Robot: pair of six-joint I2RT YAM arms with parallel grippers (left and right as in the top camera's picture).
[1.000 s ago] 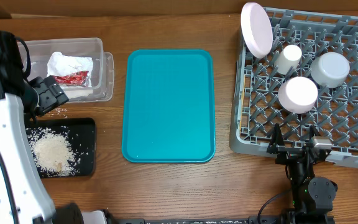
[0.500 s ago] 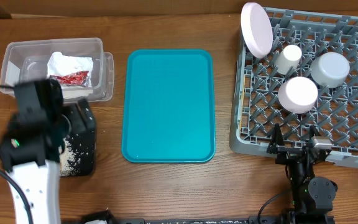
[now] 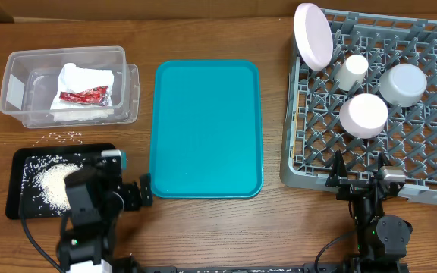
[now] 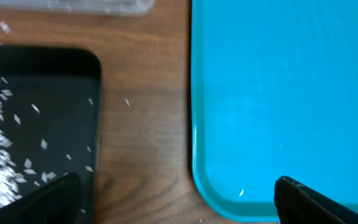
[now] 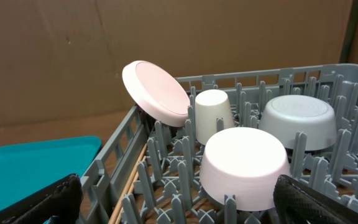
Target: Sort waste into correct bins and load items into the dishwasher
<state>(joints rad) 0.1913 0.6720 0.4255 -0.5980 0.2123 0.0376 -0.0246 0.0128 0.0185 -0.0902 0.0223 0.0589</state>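
No lettering, brand, number or sign can be read in any view. The small red wrapper point(image 3: 84, 95), pictured inside the clear tub point(image 3: 20, 72), is seen too small for any print on it to be made out.

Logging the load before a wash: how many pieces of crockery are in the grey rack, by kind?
round pale pink plate: 1
upturned white cup: 1
upturned bowls: 2, the small white bowl and the grey-green bowl
Total: 4, all in the grey plastic dish rack
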